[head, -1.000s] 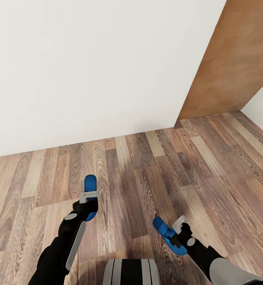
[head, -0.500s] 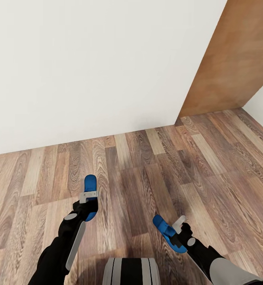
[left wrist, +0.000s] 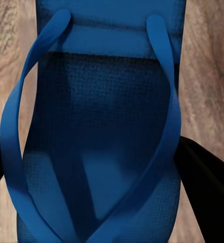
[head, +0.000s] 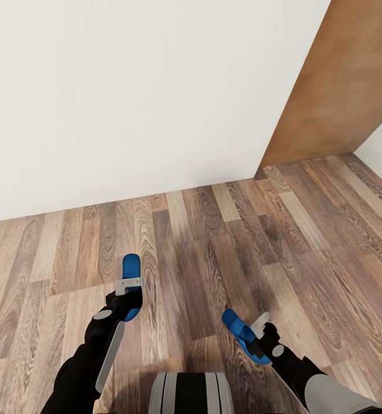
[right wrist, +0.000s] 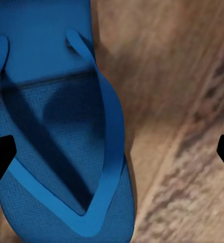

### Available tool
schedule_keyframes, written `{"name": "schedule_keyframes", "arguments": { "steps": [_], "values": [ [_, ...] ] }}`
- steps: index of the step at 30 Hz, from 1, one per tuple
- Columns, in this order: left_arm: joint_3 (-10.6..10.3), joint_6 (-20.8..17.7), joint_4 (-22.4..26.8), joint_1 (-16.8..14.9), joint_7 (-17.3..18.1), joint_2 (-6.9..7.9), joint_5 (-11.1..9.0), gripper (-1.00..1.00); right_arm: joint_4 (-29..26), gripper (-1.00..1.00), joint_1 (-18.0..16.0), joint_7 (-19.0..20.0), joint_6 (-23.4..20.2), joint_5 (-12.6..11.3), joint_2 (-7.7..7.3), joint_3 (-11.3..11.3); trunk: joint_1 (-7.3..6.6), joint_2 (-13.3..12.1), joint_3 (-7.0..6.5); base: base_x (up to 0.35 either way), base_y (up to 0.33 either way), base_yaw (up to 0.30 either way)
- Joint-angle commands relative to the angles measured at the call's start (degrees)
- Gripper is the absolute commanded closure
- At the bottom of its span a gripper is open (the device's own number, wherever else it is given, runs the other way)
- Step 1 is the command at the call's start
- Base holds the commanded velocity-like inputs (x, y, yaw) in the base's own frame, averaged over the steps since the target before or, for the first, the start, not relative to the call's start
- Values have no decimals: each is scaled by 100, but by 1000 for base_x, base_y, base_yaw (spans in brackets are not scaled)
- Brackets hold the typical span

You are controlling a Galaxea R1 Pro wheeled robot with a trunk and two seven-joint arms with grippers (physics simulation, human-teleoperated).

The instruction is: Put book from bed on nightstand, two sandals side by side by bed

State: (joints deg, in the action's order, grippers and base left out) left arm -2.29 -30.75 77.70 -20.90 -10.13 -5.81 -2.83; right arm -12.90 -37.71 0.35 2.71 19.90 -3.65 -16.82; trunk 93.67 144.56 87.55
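A white wall [head: 128, 98] rises beyond the plank floor [head: 214, 241], with a brown wooden panel [head: 340, 86] at the wall's right end. Above the floor, well short of the wall, the left gripper [head: 129, 290] is clamped on one blue sandal [head: 132, 269]; the right gripper [head: 259, 333] is open over the other sandal [head: 237, 330] on the floor, the two well apart.

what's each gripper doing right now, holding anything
Left gripper: shut on a blue sandal.
Right gripper: open and empty, over the other blue sandal.
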Motion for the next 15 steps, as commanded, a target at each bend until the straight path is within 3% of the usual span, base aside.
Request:
{"name": "schedule_keyframes", "arguments": {
  "steps": [1,15],
  "values": [
    [-8,-27,8,-1,-39,1,-25,100,32,-100,1,-9,21,89,-11,50,58,2,26,0,0,0],
    [-8,-27,8,-1,-40,1,-25,100,33,-100,1,47,85,133,-48,11,63,5,71,0,0,0]
  ]
}}
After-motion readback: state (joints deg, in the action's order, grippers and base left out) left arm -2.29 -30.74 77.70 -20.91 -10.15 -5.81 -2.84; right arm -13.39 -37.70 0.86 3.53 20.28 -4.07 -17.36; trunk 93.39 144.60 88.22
